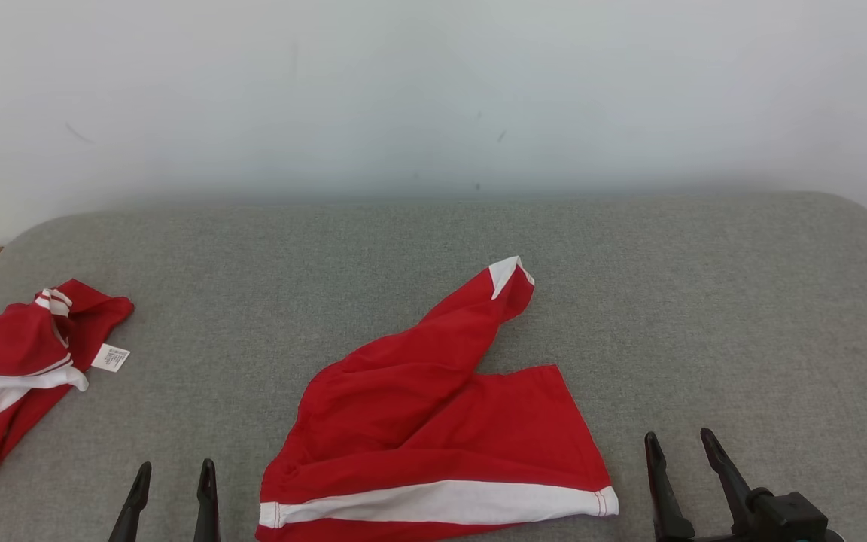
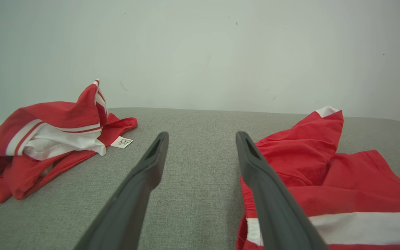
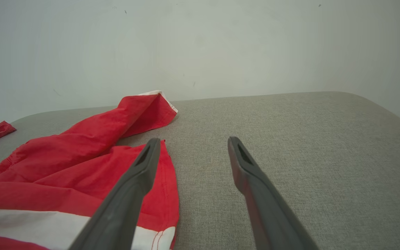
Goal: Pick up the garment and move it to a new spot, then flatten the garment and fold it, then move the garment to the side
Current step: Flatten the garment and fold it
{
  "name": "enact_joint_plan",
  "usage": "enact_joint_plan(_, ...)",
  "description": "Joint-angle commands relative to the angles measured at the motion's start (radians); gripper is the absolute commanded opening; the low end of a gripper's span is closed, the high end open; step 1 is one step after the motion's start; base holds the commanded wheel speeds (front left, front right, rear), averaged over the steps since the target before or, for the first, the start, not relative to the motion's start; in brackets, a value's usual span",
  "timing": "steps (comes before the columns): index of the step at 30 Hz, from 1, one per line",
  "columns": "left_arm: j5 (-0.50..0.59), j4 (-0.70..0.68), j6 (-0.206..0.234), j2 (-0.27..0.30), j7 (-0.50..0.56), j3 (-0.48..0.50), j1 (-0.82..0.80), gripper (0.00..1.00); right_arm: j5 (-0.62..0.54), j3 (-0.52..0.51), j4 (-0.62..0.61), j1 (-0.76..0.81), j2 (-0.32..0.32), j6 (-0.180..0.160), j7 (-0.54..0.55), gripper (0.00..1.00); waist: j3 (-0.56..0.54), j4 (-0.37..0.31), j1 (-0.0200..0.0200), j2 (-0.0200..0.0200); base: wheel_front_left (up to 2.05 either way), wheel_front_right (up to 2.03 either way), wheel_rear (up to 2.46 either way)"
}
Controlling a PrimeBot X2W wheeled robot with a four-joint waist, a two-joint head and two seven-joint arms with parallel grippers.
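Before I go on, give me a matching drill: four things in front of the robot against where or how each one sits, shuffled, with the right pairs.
Things:
1. spread garment
2. bunched garment
3. right gripper
4. care label

Places or states:
A. white, lying at the bunched garment's right edge
B. open and empty, right of the spread garment
C. middle of the grey surface, white band nearest the robot
D. far left, crumpled

Pairs: 1-C, 2-D, 3-B, 4-A

Home-like room: grey fabric cushion (image 1: 704, 316), plain pale wall (image 1: 433, 90) behind.
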Motion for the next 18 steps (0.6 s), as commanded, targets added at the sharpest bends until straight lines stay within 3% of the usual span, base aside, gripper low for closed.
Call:
enact_joint_plan(1, 0.006, 0.002, -0.001, 0.001, -0.004, 0.002, 0.004, 1.00, -0.001, -0.001, -0.003, -0.002, 0.003, 0.000, -0.001, 1.00, 0.001, 0.001, -0.0001, 0.0000, 0.00, 0.00, 0.00)
enact_joint_plan(8, -0.015, 0.009, -0.023, -0.007, -0.004, -0.012, 0.003, 1.00, 0.007, 0.003, 0.003, -0.001, 0.002, 0.000, -0.001, 1.00, -0.008, 0.006, -0.0001, 0.0000, 0.00, 0.00, 0.00)
enact_joint_plan(18, -0.042, 0.100, -0.116, -0.018, 0.010, -0.145, -0.019, 1.00, 0.073, 0.070, 0.022, 0.003, -0.060, 0.000, 0.069, 1.00, -0.006, 0.015, -0.0001, 0.0000, 0.00, 0.00, 0.00)
